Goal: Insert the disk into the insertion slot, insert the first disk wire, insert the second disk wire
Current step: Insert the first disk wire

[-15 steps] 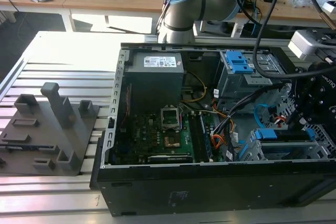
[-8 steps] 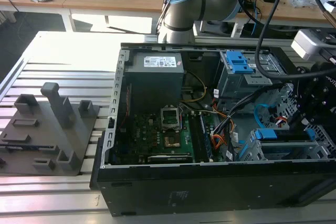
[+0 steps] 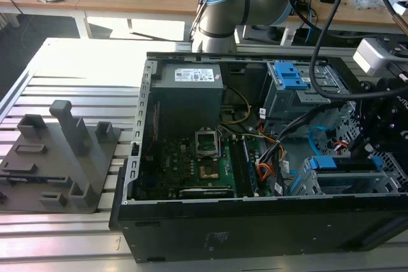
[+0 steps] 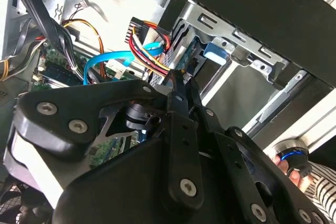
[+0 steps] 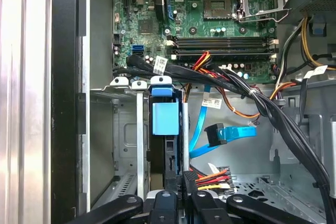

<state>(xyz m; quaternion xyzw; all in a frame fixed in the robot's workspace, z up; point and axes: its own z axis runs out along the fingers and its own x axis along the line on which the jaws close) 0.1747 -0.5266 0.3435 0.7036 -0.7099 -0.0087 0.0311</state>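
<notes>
In the exterior view, at its left, a grey fixture (image 3: 64, 157) with upright posts lies on the slatted metal bench (image 3: 70, 74). Beside it, in the middle, stands the open black computer case (image 3: 255, 234). Inside, a grey power supply (image 3: 185, 103) carries a white label (image 3: 196, 75), but its print is too small to read, and the green motherboard (image 3: 185, 160) lies next to it. More to that view's right there is a grey bay (image 3: 288, 81) with blue latches, and nearer to the front wall of the case is the insertion slot (image 3: 305, 181), a perforated metal cage. The disk (image 5: 163, 119) sits inside this slot, and its blue caddy tab looks out of the cage mouth. At the far right of that view the black hand (image 3: 368, 148) hangs over the cage. In both wrist views its fingers (image 4: 177, 95) stand narrow, close together on the dark plug of the first disk wire (image 5: 210, 177), a bundle of red, yellow and black strands, just at the end of the disk. The second disk wire (image 5: 231, 132), flat and light blue, lies in a loose bend beside the cage, apart from the disk. Small white tags (image 5: 160, 65) hang on the black cables (image 5: 236, 85) that cross the cage mouth; I cannot read their writing. In the second wrist view a person's fingers (image 4: 287, 167) and a striped sleeve (image 4: 320, 195) show outside the case.
</notes>
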